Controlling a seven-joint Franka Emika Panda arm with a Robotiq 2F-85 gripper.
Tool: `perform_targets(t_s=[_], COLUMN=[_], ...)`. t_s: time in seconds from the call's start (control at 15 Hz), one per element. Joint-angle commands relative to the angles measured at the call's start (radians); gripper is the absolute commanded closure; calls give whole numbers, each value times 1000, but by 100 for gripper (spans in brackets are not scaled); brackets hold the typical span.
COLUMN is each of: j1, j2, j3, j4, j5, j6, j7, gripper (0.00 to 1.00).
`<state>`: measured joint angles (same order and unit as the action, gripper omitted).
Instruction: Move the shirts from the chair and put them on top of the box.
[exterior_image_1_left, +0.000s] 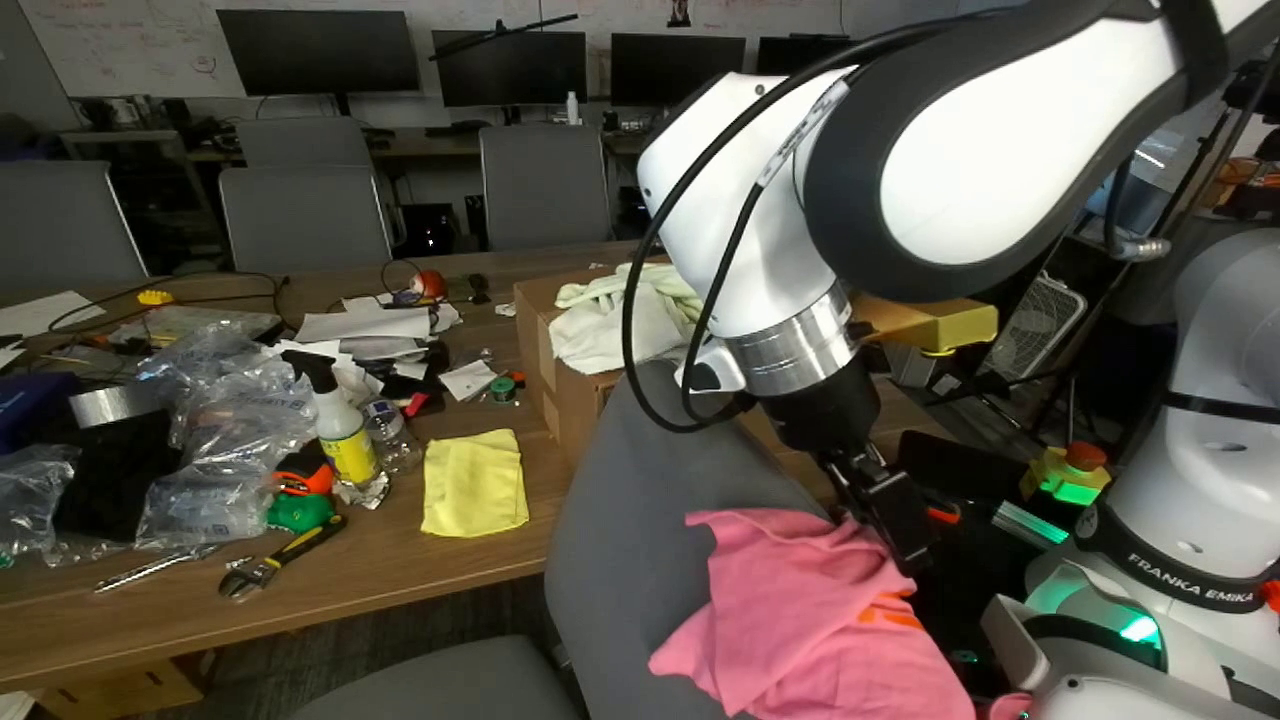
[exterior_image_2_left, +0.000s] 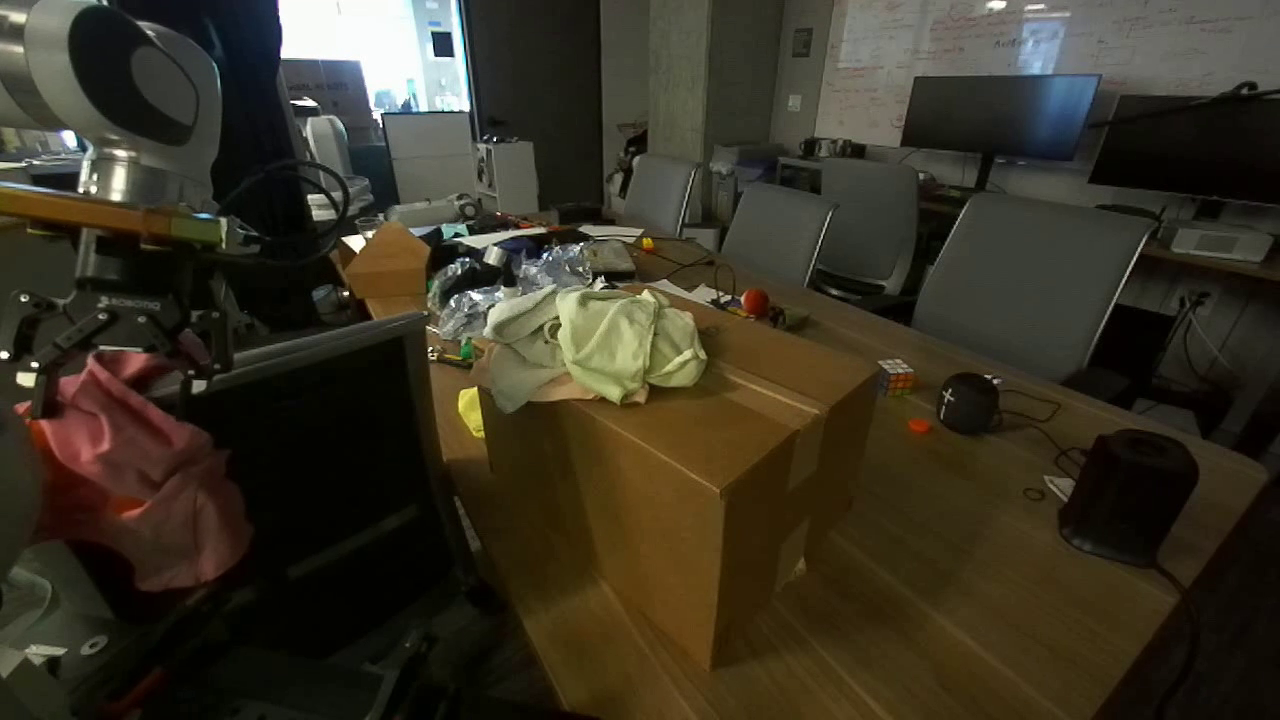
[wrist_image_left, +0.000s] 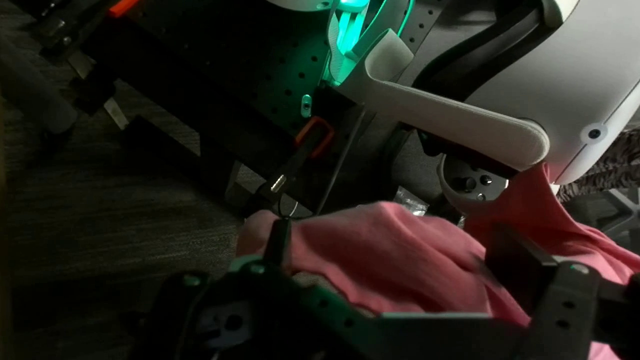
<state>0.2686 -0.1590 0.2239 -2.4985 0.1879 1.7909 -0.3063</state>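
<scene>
**Pink shirt (exterior_image_1_left: 800, 630) on the back of the grey chair (exterior_image_1_left: 640, 490), gripper (exterior_image_2_left: 122, 392) spread wide**

In both exterior views we saw the shirt draped at the chair's back, orange print showing among its folds. At its upper edge the gripper pointed downward; in the wrist view its two fingers stood far apart, with pink fabric lying between and beneath them, and we judged that it held nothing clamped. Next to the chair we observed the cardboard box (exterior_image_2_left: 620, 480), which stood on a wooden table (exterior_image_2_left: 950, 570) and bore a heap of pale cloths (exterior_image_2_left: 630, 340). On the same table, in an exterior view, we noted a yellow cloth (exterior_image_1_left: 475, 485) lying flat near the box, then a spray bottle (exterior_image_1_left: 345, 445) and an adjustable wrench (exterior_image_1_left: 285, 555) close to the table's edge. In an exterior view, a puzzle cube (exterior_image_2_left: 895, 377) sat just beside the box, a black cylinder (exterior_image_2_left: 1128, 495) farther off. Beyond the table we made out monitors (exterior_image_1_left: 318, 52) before a whiteboard (exterior_image_1_left: 130, 45).
</scene>
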Motion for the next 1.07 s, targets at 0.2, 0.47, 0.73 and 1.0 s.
perform_targets(t_s=[0.2, 0.47, 0.73, 1.0], j1=[7, 6, 5, 4], j2=[-39, -43, -45, -50], j3=[-3, -6, -9, -13], j4=[-60, -67, -69, -69], j5=[21, 21, 20, 22], j6=[78, 84, 87, 91], j7=[-50, -69, -80, -89], gripper=[0, 0, 26, 57])
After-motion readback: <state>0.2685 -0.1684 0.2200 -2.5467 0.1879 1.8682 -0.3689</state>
